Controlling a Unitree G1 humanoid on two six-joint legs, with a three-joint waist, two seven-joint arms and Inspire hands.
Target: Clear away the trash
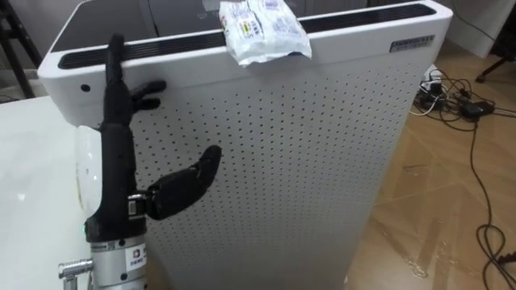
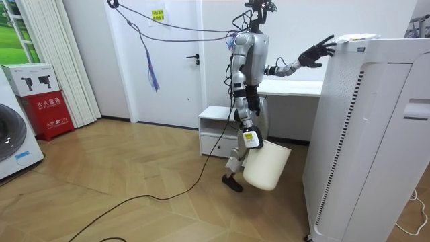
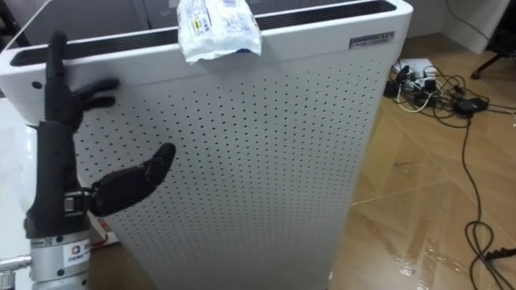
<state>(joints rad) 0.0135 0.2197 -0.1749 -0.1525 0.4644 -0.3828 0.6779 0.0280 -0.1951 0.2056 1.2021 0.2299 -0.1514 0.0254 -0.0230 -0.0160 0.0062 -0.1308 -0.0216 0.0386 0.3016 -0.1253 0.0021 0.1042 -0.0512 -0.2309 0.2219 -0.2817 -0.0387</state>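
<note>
One crumpled white packet (image 1: 262, 31) atop white perforated appliance (image 1: 306, 161). Left hand (image 1: 119, 145) raised before it, fingers spread, empty. Right hand (image 2: 248, 136) holding white bin (image 2: 267, 167).

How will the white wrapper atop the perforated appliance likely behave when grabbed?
The wrapper looks thin and crinkled, so it is probably light and floppy and likely to crumple in a grip. It overhangs the front edge of the appliance, so a push may well slide it off. The open left hand is apart from it.
</note>
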